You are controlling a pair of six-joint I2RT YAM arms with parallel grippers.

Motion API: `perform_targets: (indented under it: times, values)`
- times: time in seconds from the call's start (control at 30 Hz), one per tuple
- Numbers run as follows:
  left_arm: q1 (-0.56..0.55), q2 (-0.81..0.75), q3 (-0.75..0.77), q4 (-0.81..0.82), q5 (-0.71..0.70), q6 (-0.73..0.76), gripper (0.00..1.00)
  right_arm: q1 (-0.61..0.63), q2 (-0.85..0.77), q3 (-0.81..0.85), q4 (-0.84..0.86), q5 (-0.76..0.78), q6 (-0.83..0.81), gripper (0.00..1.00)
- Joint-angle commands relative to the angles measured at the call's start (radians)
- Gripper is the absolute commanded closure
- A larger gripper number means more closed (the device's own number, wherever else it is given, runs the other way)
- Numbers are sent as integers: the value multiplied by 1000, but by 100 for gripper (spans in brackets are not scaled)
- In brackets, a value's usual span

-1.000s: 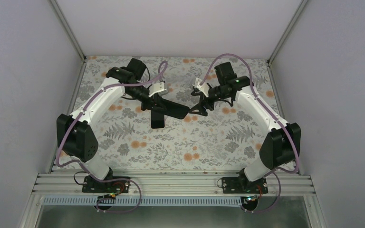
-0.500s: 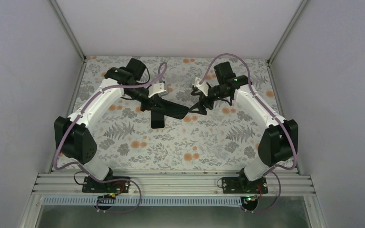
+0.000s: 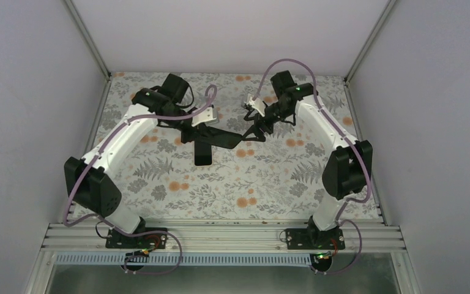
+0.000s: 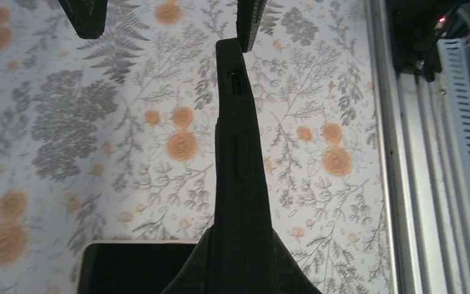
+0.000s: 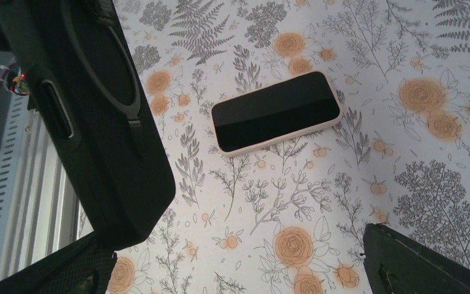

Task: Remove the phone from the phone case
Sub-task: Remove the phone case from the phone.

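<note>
The black phone case (image 3: 223, 139) hangs above the table, and my left gripper (image 3: 203, 131) is shut on its near end. In the left wrist view the case (image 4: 240, 165) shows edge-on, running away from the left gripper (image 4: 242, 272). The phone (image 3: 203, 154), dark screen up with a pale rim, lies flat on the floral table below, out of the case. In the right wrist view the phone (image 5: 275, 111) lies ahead and the case (image 5: 92, 116) fills the left. My right gripper (image 5: 238, 269) stands open, the case's far corner beside its left finger (image 5: 49, 269); nothing is between its fingers.
A floral cloth (image 3: 269, 184) covers the table. Grey walls close in the left, right and back. The aluminium rail (image 3: 220, 236) with both arm bases runs along the near edge, and it also shows in the left wrist view as the rail (image 4: 416, 184) at the right.
The right arm has moved its gripper back a little, still open at the case's far end. The left arm shifted slightly with the case. The phone has not moved.
</note>
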Motion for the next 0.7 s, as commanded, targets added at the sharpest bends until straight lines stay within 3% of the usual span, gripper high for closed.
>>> perform_targets:
  times: [0.0, 0.23, 0.4, 0.53, 0.67]
  values:
    - [-77, -103, 28, -214, 134, 62, 98, -71, 91, 161, 77, 85, -28, 2]
    - [-96, -171, 28, -217, 129, 41, 98, -76, 219, 361, 22, 104, -21, 2]
    - [-96, -180, 30, -214, 115, 52, 98, -86, 226, 375, 27, 131, -17, 2]
    - [-90, -178, 4, -154, 66, 33, 98, -87, 156, 299, -36, 59, -68, 2]
    - [-78, -178, -32, -69, 25, 4, 98, -49, -37, 81, -3, 17, -90, 3]
